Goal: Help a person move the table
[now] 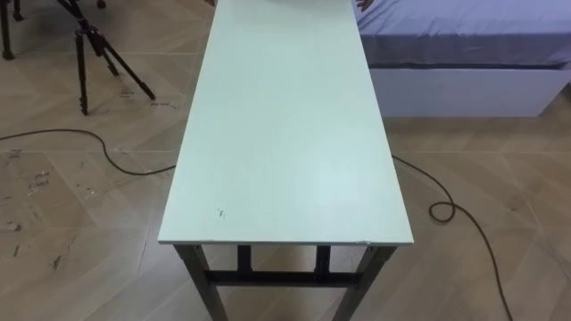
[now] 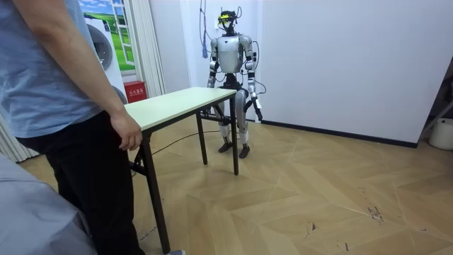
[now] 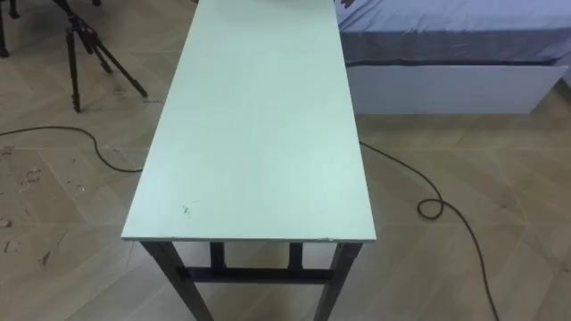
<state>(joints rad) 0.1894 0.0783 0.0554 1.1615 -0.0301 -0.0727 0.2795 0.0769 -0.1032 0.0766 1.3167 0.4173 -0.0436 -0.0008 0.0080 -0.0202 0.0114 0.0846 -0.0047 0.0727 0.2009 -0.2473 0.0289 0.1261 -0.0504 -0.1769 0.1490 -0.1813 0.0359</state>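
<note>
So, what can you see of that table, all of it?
A long, narrow table with a pale green, smooth top and dark metal legs joined by a crossbar. It stands level on the wooden floor, one short end before the robot, the other by a person's hand; whether that hand touches it I cannot tell.

Soft, even indoor light falls from above in all 3 views, and nothing is dim. The pale top of the counter [image 1: 285, 134] is the brightest surface in the 2 eye views. It carries a broad, faint sheen toward its near right part, with no hard glare. The floor [image 1: 80, 205] directly under the counter's near edge lies in soft shadow. The white side of the bed [image 1: 464, 89] is bright and flat-lit. In the room view the white wall [image 2: 340, 57] is evenly lit, and the floor boards show a mild gloss.
</note>
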